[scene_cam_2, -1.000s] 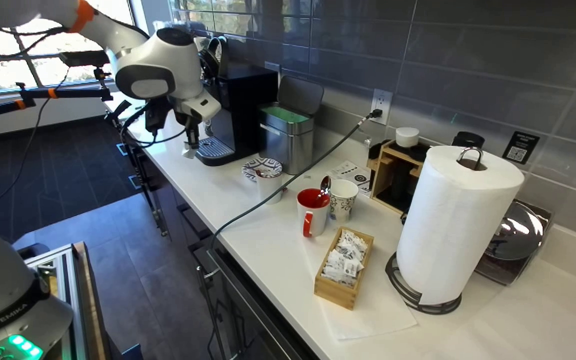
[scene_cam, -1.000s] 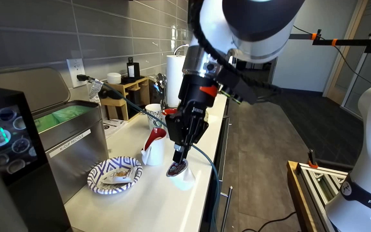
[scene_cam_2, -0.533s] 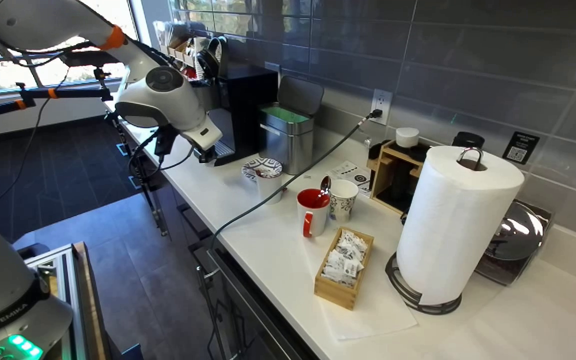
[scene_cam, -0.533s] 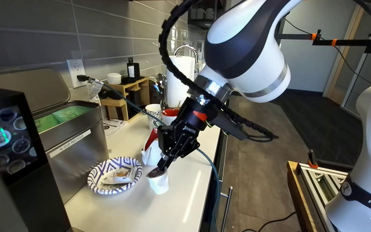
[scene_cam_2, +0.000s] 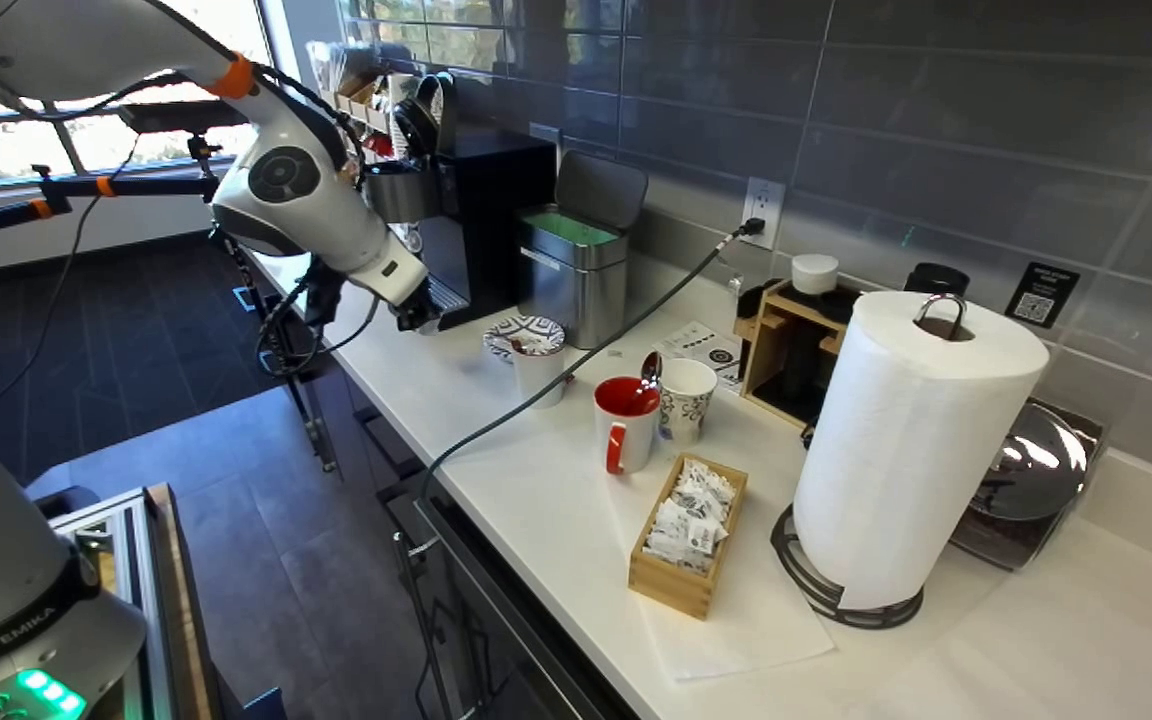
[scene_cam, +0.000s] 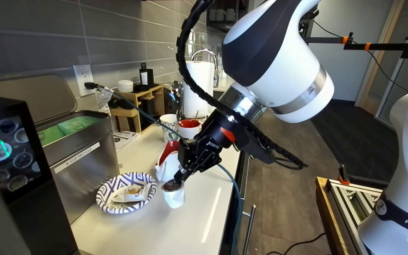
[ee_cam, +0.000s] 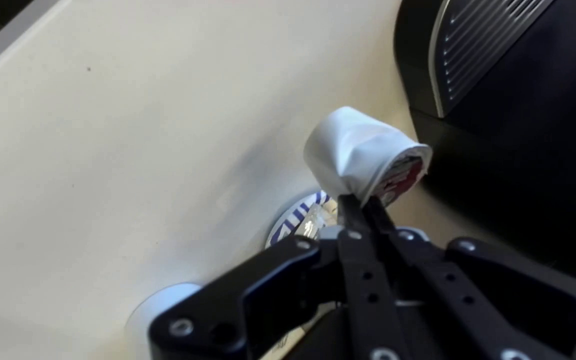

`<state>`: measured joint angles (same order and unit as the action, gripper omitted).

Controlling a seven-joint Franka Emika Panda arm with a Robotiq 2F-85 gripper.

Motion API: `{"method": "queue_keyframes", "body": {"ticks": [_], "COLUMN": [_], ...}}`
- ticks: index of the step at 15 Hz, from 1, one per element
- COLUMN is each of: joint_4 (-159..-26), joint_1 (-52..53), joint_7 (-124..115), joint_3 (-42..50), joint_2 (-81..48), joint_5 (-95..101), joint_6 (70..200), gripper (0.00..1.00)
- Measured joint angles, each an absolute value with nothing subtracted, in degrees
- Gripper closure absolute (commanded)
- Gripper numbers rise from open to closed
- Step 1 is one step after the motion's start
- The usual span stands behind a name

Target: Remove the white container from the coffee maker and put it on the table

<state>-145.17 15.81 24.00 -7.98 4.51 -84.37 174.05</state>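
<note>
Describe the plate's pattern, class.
Blue-violet angular bands on white; the plate shows best in an exterior view.

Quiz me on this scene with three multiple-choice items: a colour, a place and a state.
1. What colour lines the bin?
A) red
B) green
C) blue

2. Where does the patterned plate lie?
A) in the bin
B) on the floor
C) on the table

3. How are the fingers?
A) wide open
B) shut on the white container
C) hidden

1 B: a green liner shows inside.
2 C: both exterior views show it there.
3 B: the wrist view shows them pinching its rim.
</note>
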Motion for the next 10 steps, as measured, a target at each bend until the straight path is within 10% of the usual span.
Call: {"method": "queue_keyframes", "body": {"ticks": [10], "joint_4": [-142.66], "joint_1": [18.52], "joint_7": [31.98], "joint_3": [-11.78], "joint_2": [-0.95], "joint_5": [-93.98], "joint_6": [183.99], "gripper": [0.99]}}
